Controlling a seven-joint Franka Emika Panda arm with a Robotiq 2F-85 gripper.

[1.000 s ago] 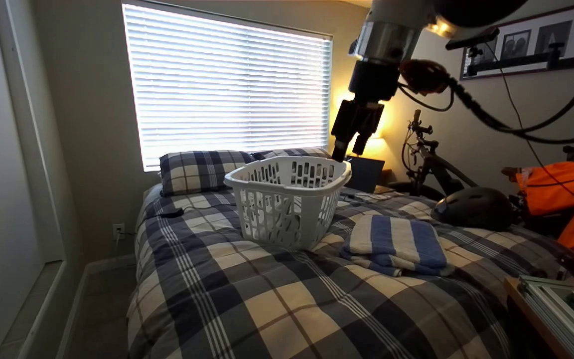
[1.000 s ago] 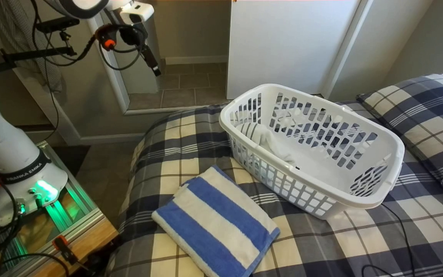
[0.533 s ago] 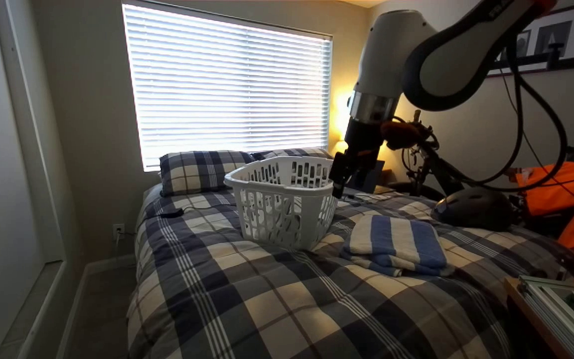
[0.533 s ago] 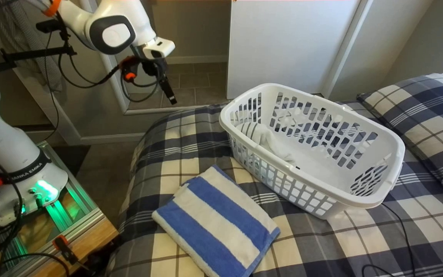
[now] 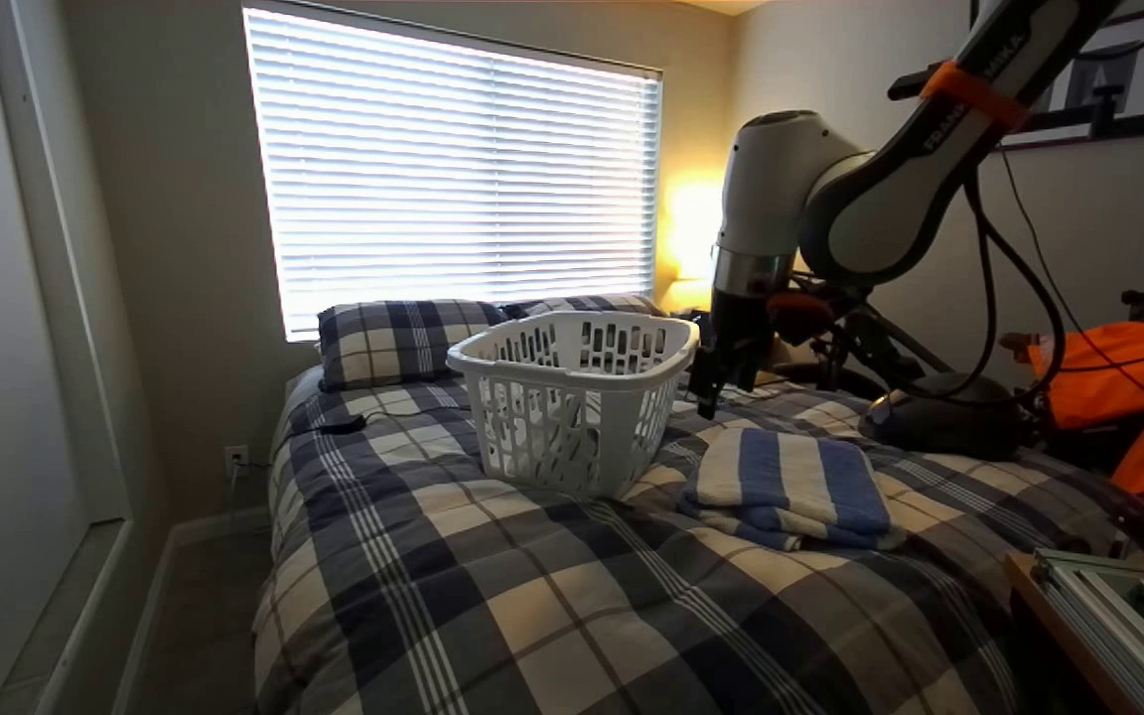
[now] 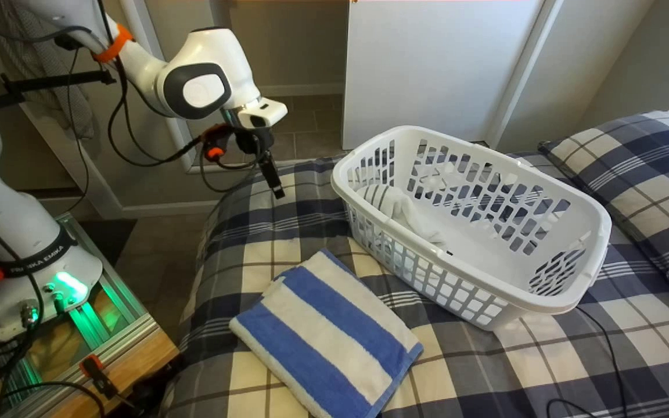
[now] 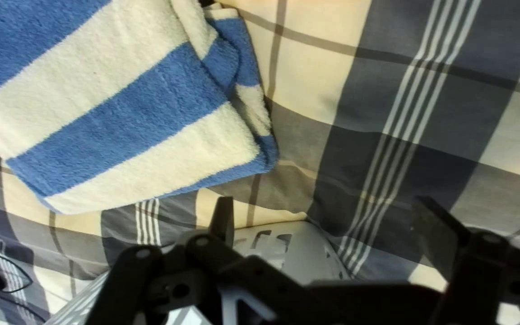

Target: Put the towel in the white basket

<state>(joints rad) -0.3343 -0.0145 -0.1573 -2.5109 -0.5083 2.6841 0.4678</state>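
The towel, blue with wide pale stripes, lies folded on the bed in both exterior views (image 5: 788, 482) (image 6: 326, 337). It fills the upper left of the wrist view (image 7: 120, 104). The white basket stands upright beside it in both exterior views (image 5: 622, 437) (image 6: 491, 244); part of its wall shows low in the wrist view (image 7: 312, 253), partly hidden by the gripper. My gripper hangs above the bed, apart from both towel and basket, in both exterior views (image 5: 724, 392) (image 6: 278, 193). In the wrist view the gripper (image 7: 323, 201) has its fingers wide apart with nothing between them.
A white cloth (image 6: 401, 209) lies inside the basket. Plaid pillows (image 5: 413, 343) lie at the bed's head. A dark helmet (image 5: 949, 417) rests past the towel. A black cable (image 6: 607, 348) runs over the plaid bedspread (image 5: 572, 616). The robot's base stands on a frame (image 6: 143, 325).
The arm has come down and forward, bringing my gripper from high up to lower over the bed, closer to the towel. The towel and basket have not moved.
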